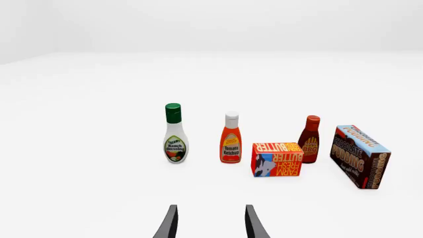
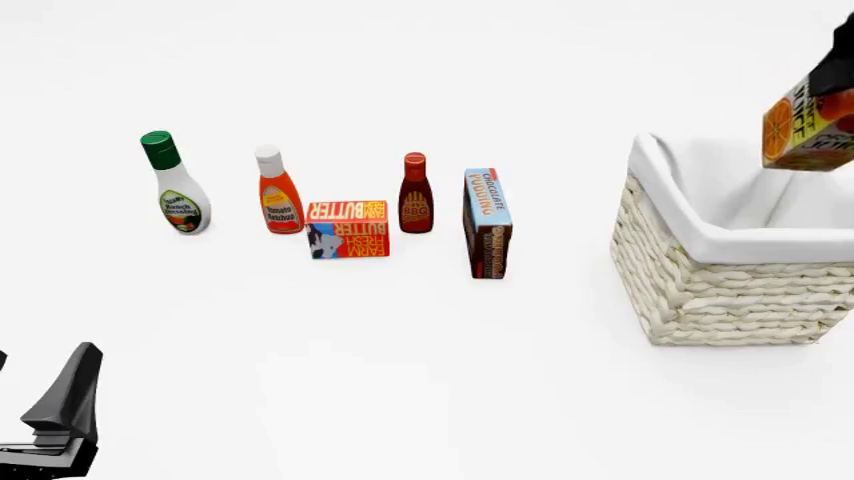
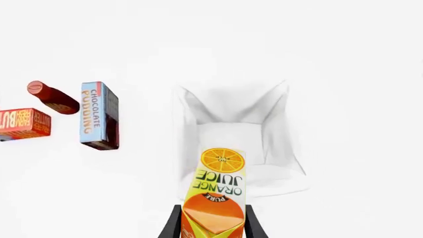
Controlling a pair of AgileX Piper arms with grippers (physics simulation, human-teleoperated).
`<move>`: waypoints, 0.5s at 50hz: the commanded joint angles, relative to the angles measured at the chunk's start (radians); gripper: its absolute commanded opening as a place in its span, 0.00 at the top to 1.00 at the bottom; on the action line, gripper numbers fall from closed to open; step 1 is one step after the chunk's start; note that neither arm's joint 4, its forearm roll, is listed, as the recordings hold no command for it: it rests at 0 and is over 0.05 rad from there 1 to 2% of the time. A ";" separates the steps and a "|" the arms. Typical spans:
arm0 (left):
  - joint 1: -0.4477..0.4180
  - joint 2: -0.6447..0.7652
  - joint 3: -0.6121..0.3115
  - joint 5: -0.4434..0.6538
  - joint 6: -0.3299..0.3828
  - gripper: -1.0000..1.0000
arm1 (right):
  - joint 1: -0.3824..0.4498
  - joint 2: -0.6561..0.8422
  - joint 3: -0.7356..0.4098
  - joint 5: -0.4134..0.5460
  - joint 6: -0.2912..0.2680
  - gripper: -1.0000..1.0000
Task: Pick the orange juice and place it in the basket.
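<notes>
The orange juice point(image 2: 807, 125) is an orange and yellow carton hanging tilted in the air above the right part of the basket point(image 2: 707, 238), a cream woven box with a white cloth lining. My right gripper point(image 3: 213, 220) is shut on the carton point(image 3: 218, 191), one dark finger point(image 3: 173, 224) on each side, and the basket's lined hollow point(image 3: 188, 106) lies beneath it. In the front view only a dark bit of that arm shows at the top right corner. My left gripper point(image 1: 210, 223) is open and holds nothing, low at the near left point(image 2: 60, 410), well short of the groceries.
A row of groceries stands left of the basket: a ranch dressing bottle point(image 2: 175, 184), a ketchup bottle point(image 2: 278, 192), a butter box point(image 2: 348, 229), a BBQ sauce bottle point(image 2: 415, 195) and a chocolate pudding box point(image 2: 487, 222).
</notes>
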 commanded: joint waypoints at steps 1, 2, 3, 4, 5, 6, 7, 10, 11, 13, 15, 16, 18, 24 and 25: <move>0.000 -0.001 0.001 0.000 0.000 0.00 | -0.010 0.018 -0.008 0.000 0.028 1.00; 0.000 -0.001 0.001 0.000 0.000 0.00 | -0.006 0.023 -0.009 0.000 0.036 1.00; 0.000 -0.001 0.001 -0.001 0.000 0.00 | -0.004 0.027 -0.013 0.000 0.037 1.00; 0.000 -0.001 0.001 0.000 0.000 0.00 | -0.002 0.030 -0.017 0.000 0.039 1.00; 0.000 -0.001 0.001 0.000 0.000 0.00 | 0.005 0.036 -0.021 0.000 0.046 1.00; 0.000 -0.001 0.001 -0.001 0.000 0.00 | 0.009 0.040 -0.029 0.000 0.048 1.00; 0.000 -0.001 0.001 0.000 0.000 0.00 | 0.014 0.047 -0.036 0.000 0.052 1.00; 0.000 -0.001 0.001 0.000 0.001 0.00 | 0.024 0.061 -0.041 0.000 0.064 1.00; 0.000 -0.001 0.001 0.000 0.000 0.00 | 0.026 0.065 -0.039 0.000 0.069 1.00; 0.000 -0.001 0.001 -0.001 0.000 0.00 | 0.028 0.074 -0.039 0.000 0.076 1.00; 0.000 -0.001 0.001 -0.001 0.000 0.00 | 0.024 0.081 -0.037 0.000 0.075 1.00; 0.000 -0.001 0.001 0.000 0.000 0.00 | 0.020 0.083 -0.037 0.000 0.073 1.00; 0.000 -0.001 0.001 -0.001 0.000 0.00 | 0.016 0.090 -0.034 0.000 0.073 1.00; 0.000 -0.001 0.001 0.000 0.001 0.00 | 0.004 0.105 -0.016 0.000 0.080 1.00; 0.000 -0.001 0.001 0.000 0.000 0.00 | 0.000 0.107 -0.017 0.000 0.080 1.00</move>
